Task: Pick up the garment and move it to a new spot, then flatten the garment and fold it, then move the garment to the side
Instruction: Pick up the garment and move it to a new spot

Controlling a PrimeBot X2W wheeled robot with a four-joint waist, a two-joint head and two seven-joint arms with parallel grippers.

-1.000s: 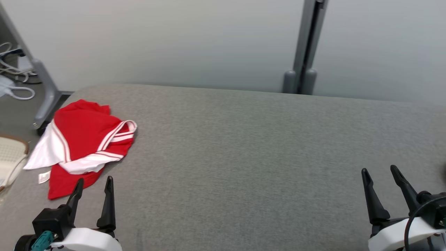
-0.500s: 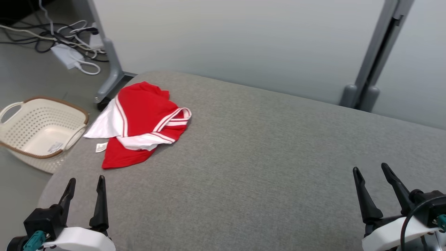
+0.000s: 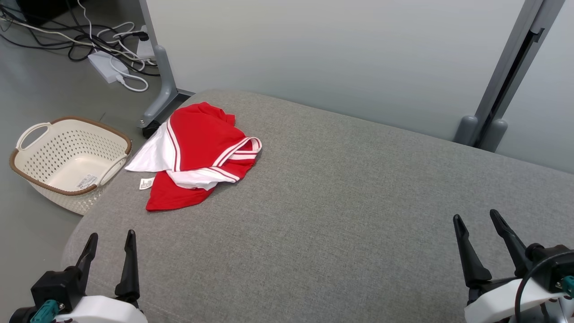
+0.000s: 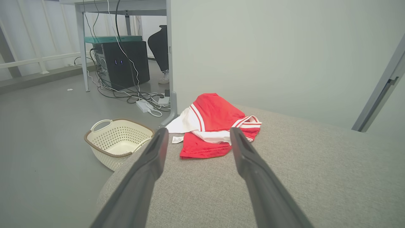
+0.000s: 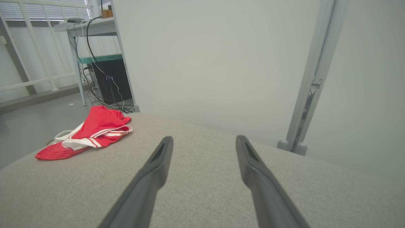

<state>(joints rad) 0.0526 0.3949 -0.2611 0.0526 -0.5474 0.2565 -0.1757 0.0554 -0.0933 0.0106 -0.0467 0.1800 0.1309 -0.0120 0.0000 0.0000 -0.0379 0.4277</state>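
The head camera had swung left, bringing the crumpled red-and-white garment (image 3: pixel 202 154), lying at the desk's (image 3: pixel 341 224) ten o'clock corner, in from the view's edge and revealing a floor basket (image 3: pixel 67 200) beside it. The left jaws and right jaws stayed wide apart and empty, so the pickup likely had yet to begin, with the left arm nearer.

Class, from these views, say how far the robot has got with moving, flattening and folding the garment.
Done: nothing visible; the red-and-white cloth garment lies crumpled near the far left corner of the grey fabric-covered surface. In hand: nothing; the left gripper and right gripper stand open, apart from it. Left: pick up, relocate, flatten, fold, set aside.
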